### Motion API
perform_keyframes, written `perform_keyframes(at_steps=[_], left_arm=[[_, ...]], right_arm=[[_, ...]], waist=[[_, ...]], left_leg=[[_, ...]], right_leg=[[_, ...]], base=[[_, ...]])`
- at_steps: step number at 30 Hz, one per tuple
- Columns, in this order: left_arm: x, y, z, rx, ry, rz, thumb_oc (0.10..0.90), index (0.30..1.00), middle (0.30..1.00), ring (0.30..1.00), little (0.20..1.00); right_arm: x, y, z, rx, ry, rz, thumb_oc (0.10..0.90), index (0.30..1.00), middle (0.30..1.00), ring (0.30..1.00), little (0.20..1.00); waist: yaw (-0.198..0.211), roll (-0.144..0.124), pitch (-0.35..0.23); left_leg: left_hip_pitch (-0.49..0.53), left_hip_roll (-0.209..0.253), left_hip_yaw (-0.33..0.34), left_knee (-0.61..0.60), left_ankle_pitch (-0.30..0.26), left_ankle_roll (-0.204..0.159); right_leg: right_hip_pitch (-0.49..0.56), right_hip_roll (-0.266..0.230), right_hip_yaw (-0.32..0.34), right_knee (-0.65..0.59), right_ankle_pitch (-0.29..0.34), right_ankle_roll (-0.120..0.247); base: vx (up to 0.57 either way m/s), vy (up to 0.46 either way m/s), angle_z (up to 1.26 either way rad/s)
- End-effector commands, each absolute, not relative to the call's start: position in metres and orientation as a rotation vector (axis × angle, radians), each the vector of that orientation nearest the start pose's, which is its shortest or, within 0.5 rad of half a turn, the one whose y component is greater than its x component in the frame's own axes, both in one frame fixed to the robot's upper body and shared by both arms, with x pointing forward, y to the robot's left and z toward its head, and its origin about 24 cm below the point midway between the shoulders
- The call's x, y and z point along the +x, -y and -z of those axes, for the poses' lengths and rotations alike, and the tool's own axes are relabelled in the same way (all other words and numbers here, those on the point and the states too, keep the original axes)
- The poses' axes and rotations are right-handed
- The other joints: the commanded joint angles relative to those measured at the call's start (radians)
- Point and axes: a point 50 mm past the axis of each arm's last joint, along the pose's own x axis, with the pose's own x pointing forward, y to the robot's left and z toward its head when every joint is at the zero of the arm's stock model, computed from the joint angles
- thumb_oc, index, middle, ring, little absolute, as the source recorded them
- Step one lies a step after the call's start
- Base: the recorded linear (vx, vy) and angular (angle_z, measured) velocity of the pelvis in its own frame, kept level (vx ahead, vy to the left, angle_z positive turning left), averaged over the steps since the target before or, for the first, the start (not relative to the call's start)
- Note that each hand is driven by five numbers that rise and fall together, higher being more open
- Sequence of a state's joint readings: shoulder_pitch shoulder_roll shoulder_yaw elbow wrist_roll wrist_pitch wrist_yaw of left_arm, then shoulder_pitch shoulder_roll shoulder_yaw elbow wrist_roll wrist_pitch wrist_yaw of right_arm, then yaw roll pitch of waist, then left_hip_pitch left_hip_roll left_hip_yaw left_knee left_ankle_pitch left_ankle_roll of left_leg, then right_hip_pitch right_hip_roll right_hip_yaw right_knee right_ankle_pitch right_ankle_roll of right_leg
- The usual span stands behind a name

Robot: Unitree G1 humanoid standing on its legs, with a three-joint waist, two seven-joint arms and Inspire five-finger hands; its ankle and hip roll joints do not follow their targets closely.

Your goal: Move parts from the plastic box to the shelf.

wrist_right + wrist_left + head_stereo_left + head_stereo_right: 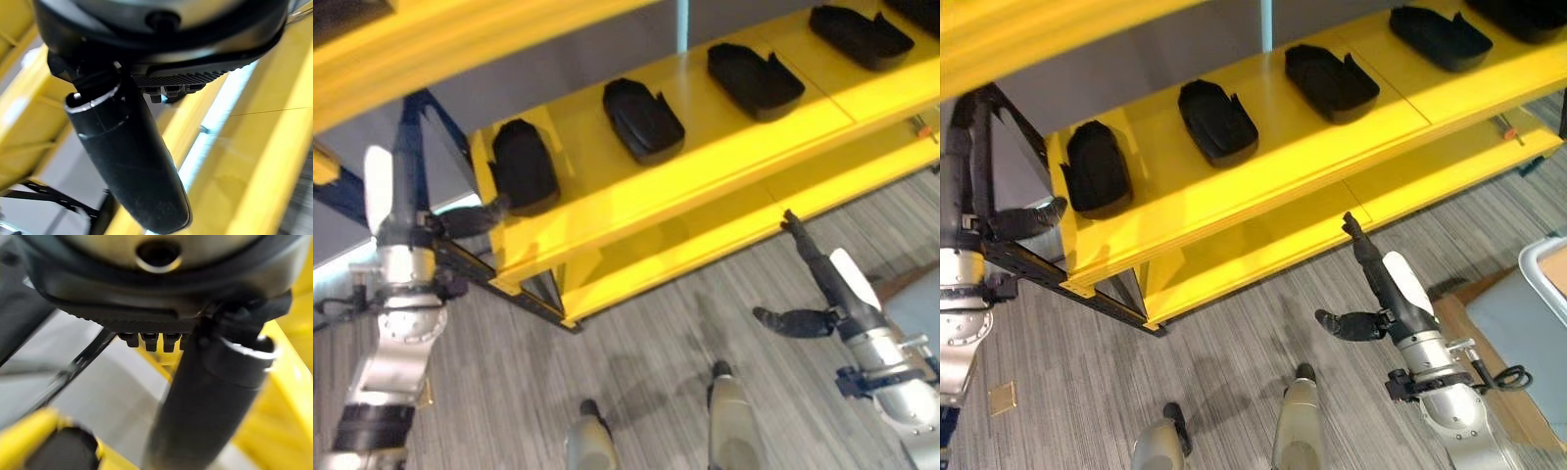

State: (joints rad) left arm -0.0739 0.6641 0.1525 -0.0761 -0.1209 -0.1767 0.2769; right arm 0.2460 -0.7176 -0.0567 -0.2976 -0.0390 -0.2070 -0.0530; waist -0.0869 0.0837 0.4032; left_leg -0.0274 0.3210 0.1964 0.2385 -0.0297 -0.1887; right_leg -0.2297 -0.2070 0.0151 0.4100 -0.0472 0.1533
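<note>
1. Left hand (396, 186): raised at 9 o'clock in the left eye view, fingers straight and apart, thumb stretched toward the end of the shelf (607, 211); it holds nothing and lies just beside the nearest part (522, 166), though contact cannot be told
2. Right hand (1386, 284): at 4 o'clock in the right eye view, below the shelf's front edge, fingers straight, thumb spread sideways; empty and well apart from every part
3. Parts: four black moulded parts lie in a row on the yellow shelf, running from 9 o'clock toward 1 o'clock: the nearest part, a second part (643, 119), a third part (754, 80) and a fourth part (860, 35); a further dark shape at the upper corner is cut off
4. Plastic box (1549, 294): a pale rim at 3 o'clock in the right eye view is probably the source box; its contents cannot be seen
5. Judged stage: a part seems placed, both hands free, the next fetch pending
6. Risk: the left thumb, close to the nearest part, could nudge it off the shelf's end as it draws back; the right hand, rising under the front edge, could strike the shelf
</note>
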Motion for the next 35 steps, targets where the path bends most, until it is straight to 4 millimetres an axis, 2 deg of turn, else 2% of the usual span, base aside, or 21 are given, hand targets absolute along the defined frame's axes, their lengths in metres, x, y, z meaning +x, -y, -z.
perform_keyframes(at_steps=[1, 5, 8, 10, 12, 13, 14, 16, 17, 22, 25, 28, 35], left_arm=[[0.253, -0.260, -0.196, 0.317, 0.660, -0.093, 0.900, 1.000, 1.000, 1.000, 1.000], [0.248, -0.227, -0.163, -0.066, 0.553, 0.115, 0.900, 1.000, 1.000, 1.000, 1.000], [0.239, -0.214, -0.140, -0.257, 0.454, 0.194, 0.900, 1.000, 1.000, 1.000, 1.000], [0.230, -0.211, -0.121, -0.340, 0.374, 0.198, 0.900, 1.000, 1.000, 1.000, 1.000], [0.226, -0.210, -0.115, -0.349, 0.351, 0.211, 0.900, 1.000, 1.000, 1.000, 1.000], [0.220, -0.208, -0.106, -0.398, 0.313, 0.219, 0.900, 1.000, 1.000, 1.000, 1.000], [0.214, -0.203, -0.088, -0.493, 0.239, 0.210, 0.900, 1.000, 1.000, 1.000, 1.000], [0.205, -0.198, -0.079, -0.515, 0.193, 0.252, 0.900, 1.000, 1.000, 1.000, 1.000], [0.191, -0.195, -0.046, -0.616, 0.065, 0.217, 0.900, 1.000, 1.000, 1.000, 1.000], [0.160, -0.202, 0.002, -0.634, -0.133, 0.072, 0.900, 1.000, 1.000, 1.000, 1.000], [0.149, -0.205, 0.019, -0.595, -0.208, 0.040, 0.900, 1.000, 1.000, 1.000, 1.000], [0.146, -0.203, 0.027, -0.575, -0.242, 0.026, 0.900, 1.000, 1.000, 1.000, 1.000], [0.147, -0.202, 0.030, -0.541, -0.250, 0.019, 0.900, 1.000, 1.000, 1.000, 1.000]], right_arm=[[0.212, 0.227, -0.146, -0.687, 0.475, -0.122, 0.900, 1.000, 1.000, 1.000, 1.000], [0.215, 0.218, -0.143, -0.644, 0.481, -0.158, 0.900, 1.000, 1.000, 1.000, 1.000], [0.214, 0.214, -0.141, -0.621, 0.482, -0.174, 0.900, 1.000, 1.000, 1.000, 1.000], [0.213, 0.213, -0.137, -0.611, 0.466, -0.184, 0.900, 1.000, 1.000, 1.000, 1.000], [0.212, 0.213, -0.135, -0.605, 0.458, -0.191, 0.900, 1.000, 1.000, 1.000, 1.000], [0.211, 0.214, -0.133, -0.588, 0.449, -0.190, 0.900, 1.000, 1.000, 1.000, 1.000], [0.211, 0.213, -0.130, -0.564, 0.437, -0.198, 0.900, 1.000, 1.000, 1.000, 1.000], [0.209, 0.214, -0.126, -0.543, 0.416, -0.200, 0.900, 1.000, 1.000, 1.000, 1.000], [0.205, 0.215, -0.119, -0.504, 0.385, -0.206, 0.900, 1.000, 1.000, 1.000, 1.000], [0.199, 0.221, -0.094, -0.359, 0.265, -0.183, 0.900, 1.000, 1.000, 1.000, 1.000], [0.196, 0.219, -0.080, -0.274, 0.195, -0.207, 0.900, 1.000, 1.000, 1.000, 1.000], [0.195, 0.216, -0.073, -0.245, 0.164, -0.226, 0.900, 1.000, 1.000, 1.000, 1.000], [0.195, 0.210, -0.067, -0.212, 0.143, -0.248, 0.900, 1.000, 1.000, 1.000, 1.000]], waist=[[-0.019, -0.048, -0.171], [-0.018, -0.041, -0.233], [-0.015, -0.042, -0.276], [-0.010, -0.043, -0.300], [-0.008, -0.044, -0.310], [-0.005, -0.047, -0.322], [-0.001, -0.051, -0.329], [0.004, -0.051, -0.348], [0.008, -0.057, -0.366], [0.020, -0.071, -0.387], [0.031, -0.080, -0.395], [0.036, -0.090, -0.399], [0.042, -0.103, -0.408]], left_leg=[[-0.046, -0.022, -0.015, -0.128, 0.206, 0.029], [0.008, -0.018, 0.002, -0.208, 0.237, 0.034], [0.038, -0.016, 0.008, -0.244, 0.251, 0.037], [0.055, -0.017, 0.012, -0.263, 0.257, 0.041], [0.059, -0.019, 0.011, -0.272, 0.262, 0.042], [0.064, -0.018, 0.011, -0.280, 0.269, 0.042], [0.071, -0.021, 0.008, -0.288, 0.270, 0.044], [0.073, -0.023, 0.004, -0.302, 0.274, 0.046], [0.081, -0.027, -0.002, -0.309, 0.272, 0.051], [0.086, -0.041, -0.020, -0.306, 0.251, 0.066], [0.095, -0.054, -0.025, -0.309, 0.238, 0.075], [0.100, -0.064, -0.028, -0.310, 0.227, 0.080], [0.109, -0.074, -0.019, -0.313, 0.216, 0.084]], right_leg=[[0.034, 0.010, -0.004, -0.058, 0.073, 0.020], [0.093, 0.017, -0.033, -0.133, 0.082, 0.019], [0.128, 0.018, -0.049, -0.174, 0.086, 0.022], [0.149, 0.017, -0.059, -0.198, 0.090, 0.023], [0.157, 0.017, -0.061, -0.211, 0.092, 0.023], [0.167, 0.017, -0.067, -0.219, 0.093, 0.024], [0.178, 0.014, -0.073, -0.225, 0.091, 0.025], [0.188, 0.016, -0.081, -0.245, 0.094, 0.024], [0.207, 0.014, -0.089, -0.261, 0.096, 0.026], [0.232, 0.000, -0.101, -0.285, 0.105, 0.027], [0.243, -0.011, -0.102, -0.291, 0.111, 0.032], [0.249, -0.019, -0.100, -0.298, 0.118, 0.037], [0.253, -0.026, -0.090, -0.322, 0.135, 0.043]], base=[[0.04, -0.044, 0.13], [0.02, -0.046, 0.05], [0.02, -0.038, -0.02], [0.00, -0.022, -0.07], [-0.01, -0.007, -0.02], [-0.04, -0.019, 0.02], [-0.03, -0.017, 0.01], [-0.03, -0.005, 0.14], [-0.03, 0.009, 0.19], [-0.04, 0.023, 0.18], [-0.02, 0.034, 0.14], [-0.02, 0.025, 0.08], [0.00, 0.004, 0.01]])
